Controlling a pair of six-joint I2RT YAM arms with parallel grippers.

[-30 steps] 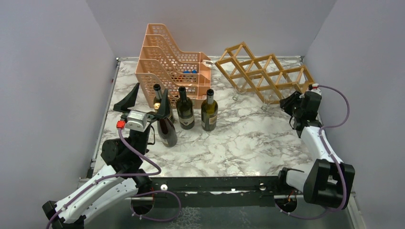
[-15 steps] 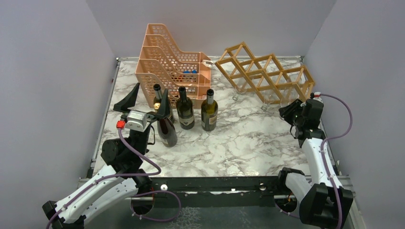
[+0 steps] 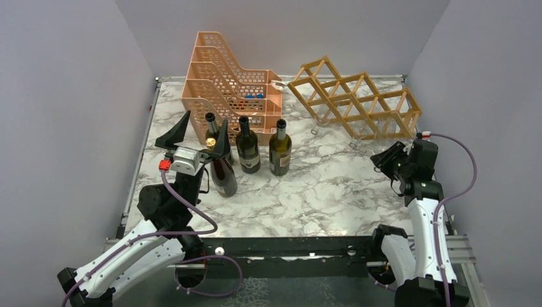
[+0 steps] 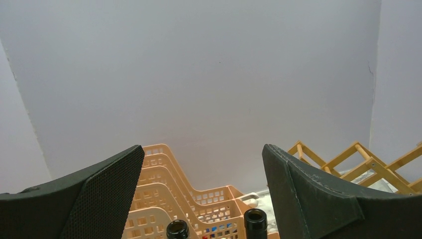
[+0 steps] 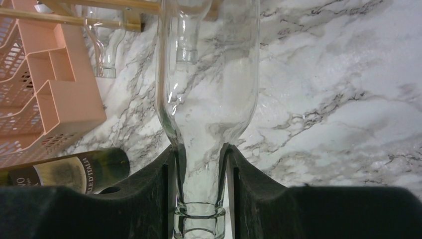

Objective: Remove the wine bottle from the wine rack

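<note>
The tan wooden wine rack (image 3: pixel 358 102) stands at the back right; its slats cross the top of the right wrist view (image 5: pixel 99 6). My right gripper (image 3: pixel 390 157) hangs in front of the rack's right end, shut on the neck of a clear glass wine bottle (image 5: pixel 209 74), just above the neck ring (image 5: pixel 200 164). The bottle points toward the rack, and its far end runs past the frame's top edge. In the top view the clear bottle hardly shows. My left gripper (image 3: pixel 204 121) is open above the dark bottles at the left, holding nothing (image 4: pixel 202 149).
Several dark wine bottles (image 3: pixel 248 150) stand upright mid-left; two mouths (image 4: pixel 256 219) show below my left fingers. An orange perforated organizer (image 3: pixel 230 86) sits behind them. Two clear bottle necks (image 3: pixel 314 131) poke from the rack's lower cells. Grey walls close three sides.
My right arm has drawn back from the rack toward the near edge, taking the clear bottle with it. The left arm has barely moved.
</note>
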